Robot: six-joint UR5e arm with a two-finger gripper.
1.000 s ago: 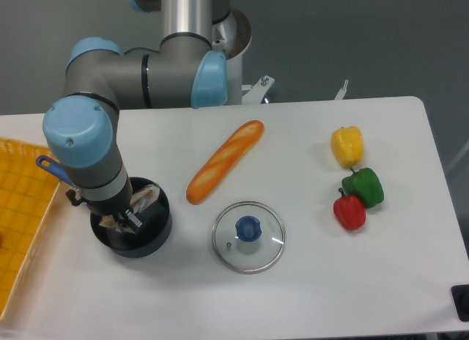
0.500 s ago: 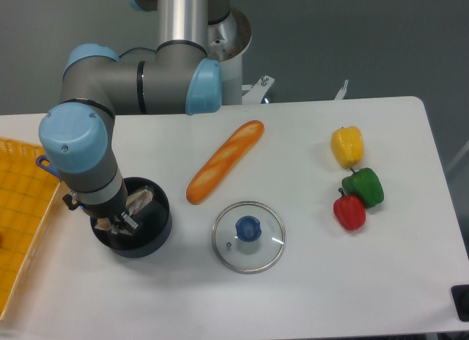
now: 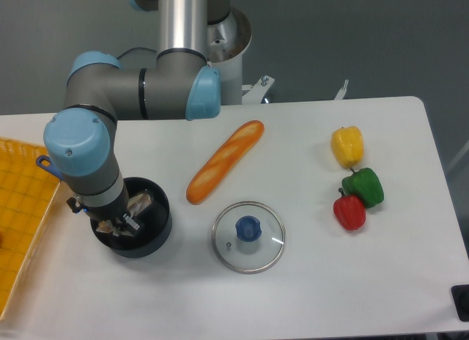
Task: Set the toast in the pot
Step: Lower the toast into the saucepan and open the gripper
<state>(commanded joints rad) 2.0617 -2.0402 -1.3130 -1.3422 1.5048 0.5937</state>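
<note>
You are viewing one glass lid nearest, then one pot with the gripper above it, and one toast at the gripper. Beyond are lying three peppers and one baguette.

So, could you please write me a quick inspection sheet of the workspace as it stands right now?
Surface: white table, no spills seen.
Job's things: black pot at front left; toast is at the gripper, held or not cannot be told.
Clutter: baguette mid-table; glass lid flat beside the pot; yellow pepper, green pepper and red pepper grouped at right; orange tray at the left edge.
Gripper: gripper is above the pot, mostly hidden by the wrist; open or shut cannot be told.
Cables: a dark one behind the arm.
Surroundings: grey floor behind; arm base at the table's far edge.
</note>
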